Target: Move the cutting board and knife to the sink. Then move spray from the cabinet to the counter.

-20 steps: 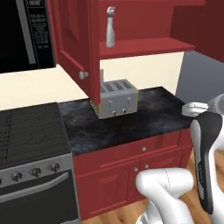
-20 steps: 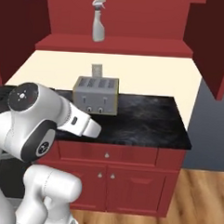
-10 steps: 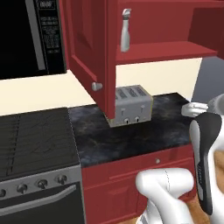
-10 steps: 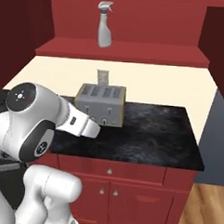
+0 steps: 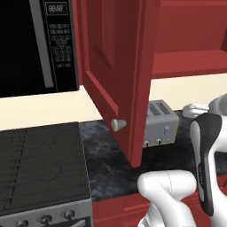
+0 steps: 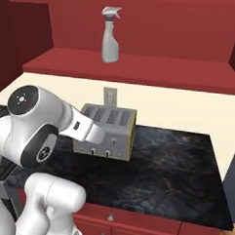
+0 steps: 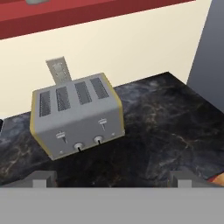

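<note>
Spray on the cabinet shelf, above the toaster

We read no label on the spray [image 6: 110, 35]; it stood on the cabinet [image 6: 131, 71] shelf above the toaster [image 7: 76, 114]. Bare counter [image 6: 170, 171] lay right of the toaster; our gripper [image 7: 112, 178] fingers stood apart.

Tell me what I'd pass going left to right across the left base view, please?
Microwave → stove top → open cabinet door → toaster → the robot's white arm.

The spray [image 6: 111, 35] is standing on the cabinet [image 6: 141, 72] shelf, above a toaster [image 6: 106, 132] sitting near the counter's [image 6: 170, 176] back edge.
</note>
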